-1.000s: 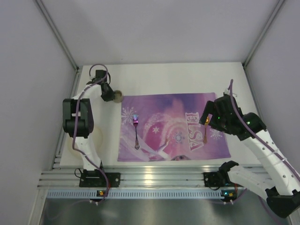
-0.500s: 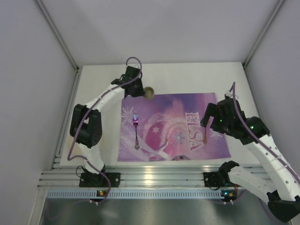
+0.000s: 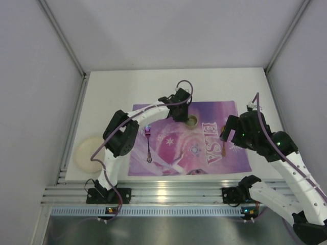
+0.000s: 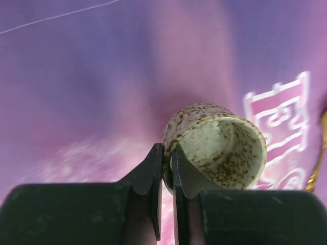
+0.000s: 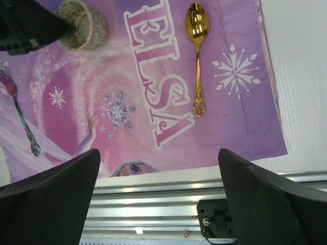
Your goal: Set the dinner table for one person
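The left gripper [image 4: 166, 158] was almost closed, pinching just the thin wall of a little speckled cup [image 4: 219, 145], with one finger inside the cup and one outside. The cup was over the far middle of the purple placemat [image 3: 168, 115], next to the big white letters [image 5: 158, 76]. The placemat lay on the white dinner table [image 3: 127, 84]. I could not tell if the cup's bottom was touching the mat. That small pinch looked risky. The cup could swing or slip out, because only one bit of its side was held. If the gripper let go while the cup was tipped or up in the air, it might fall over and roll. The left arm also reached across the mat near the fork [image 3: 148, 145], so pulling back low might knock the fork crooked. The round plate [image 3: 89, 151] sat off the mat on the left, and a cup put too near the middle might get in its way. The right gripper [image 5: 158, 204] was wide open and held nothing, hanging near the gold spoon [image 5: 197, 61].
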